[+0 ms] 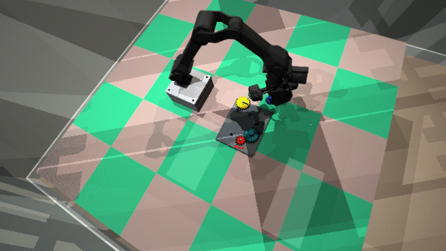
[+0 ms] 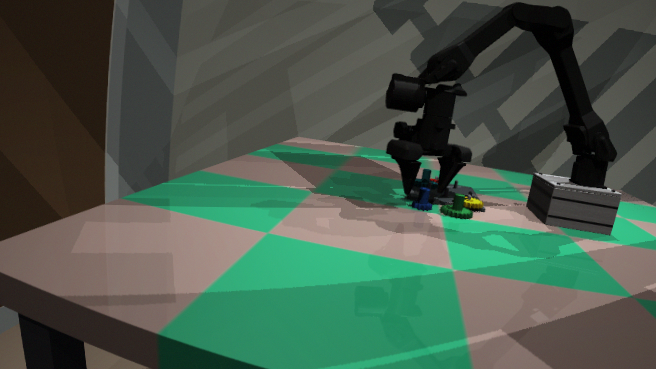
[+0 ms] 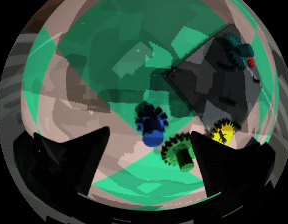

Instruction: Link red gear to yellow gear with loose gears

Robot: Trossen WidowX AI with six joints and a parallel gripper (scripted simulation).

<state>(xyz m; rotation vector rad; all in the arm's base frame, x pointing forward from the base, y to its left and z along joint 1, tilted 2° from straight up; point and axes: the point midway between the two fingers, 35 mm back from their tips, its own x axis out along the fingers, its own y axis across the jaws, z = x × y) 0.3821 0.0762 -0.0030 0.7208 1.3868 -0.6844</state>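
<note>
My gripper (image 2: pixel 425 194) (image 3: pixel 151 133) is open and empty, low over the table. The blue gear (image 1: pixel 269 100) (image 2: pixel 423 201) (image 3: pixel 152 125) stands upright and shows between its fingers in the wrist view. The green gear (image 2: pixel 457 210) (image 3: pixel 176 152) stands beside it, near one finger. On the grey board (image 1: pixel 222 137) (image 3: pixel 195 90), a teal gear (image 1: pixel 251 135) (image 2: pixel 426 177) (image 3: pixel 235 50) sits right beside the red gear (image 1: pixel 238 138) (image 3: pixel 250 62). The yellow gear (image 1: pixel 243 104) (image 2: pixel 473 203) (image 3: pixel 222 133) is at the board's other end. A peg (image 1: pixel 231 134) shows bare; shadow obscures the middle.
The arm's light grey base block (image 1: pixel 190 91) (image 2: pixel 575 206) stands on the checkered table (image 1: pixel 183 196) (image 2: pixel 310 254), off to the yellow gear's side of the board. A red arrow (image 1: pixel 236 146) lies beside the red gear. The arm arches from the base over to the loose gears.
</note>
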